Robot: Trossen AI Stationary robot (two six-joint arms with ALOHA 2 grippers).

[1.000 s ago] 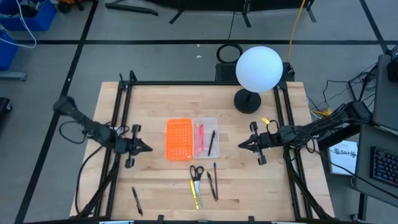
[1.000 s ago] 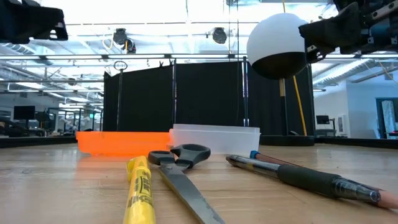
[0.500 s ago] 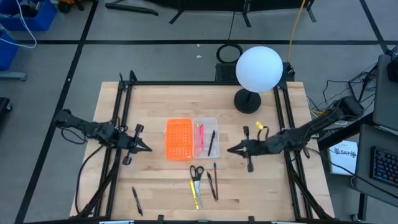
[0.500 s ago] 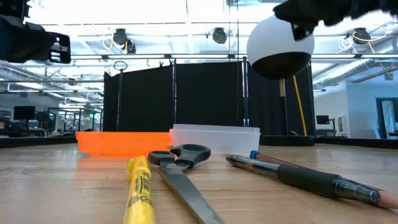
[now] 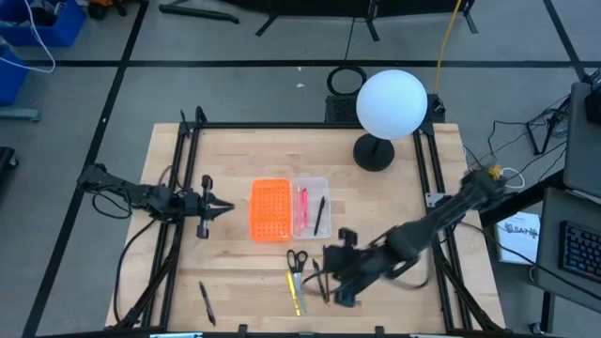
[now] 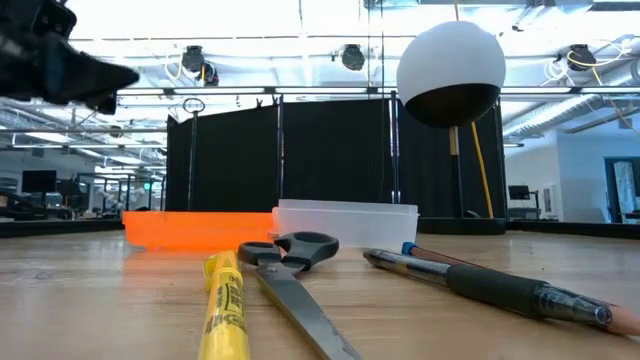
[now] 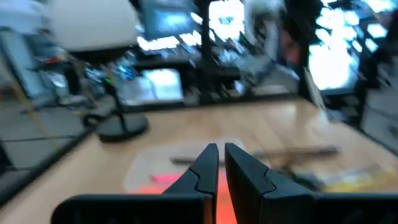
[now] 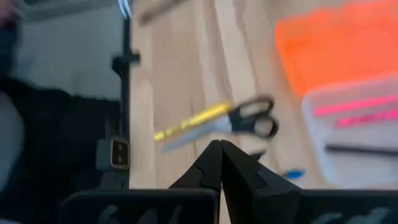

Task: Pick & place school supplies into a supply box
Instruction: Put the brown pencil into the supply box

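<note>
The supply box, a clear tray, sits mid-table and holds pink pens and a black pen. The orange perforated piece lies against its left side. Near the front edge lie the scissors, a yellow pen, black pens and a brown pencil with a blue end. In the low view they show close up: the scissors and the yellow pen. My right gripper is shut and hovers over these pens, just right of the scissors. My left gripper is shut, left of the orange piece.
A white globe lamp stands on its dark base at the far right of the table. A lone black pen lies near the front left corner. Black frame rails run along both table sides.
My right arm has swung from the table's right side toward the near edge and leftward, coming down over the loose pens beside the scissors, and has left the low view. My left gripper has shifted slightly toward the far edge. The supplies have stayed where they were.
</note>
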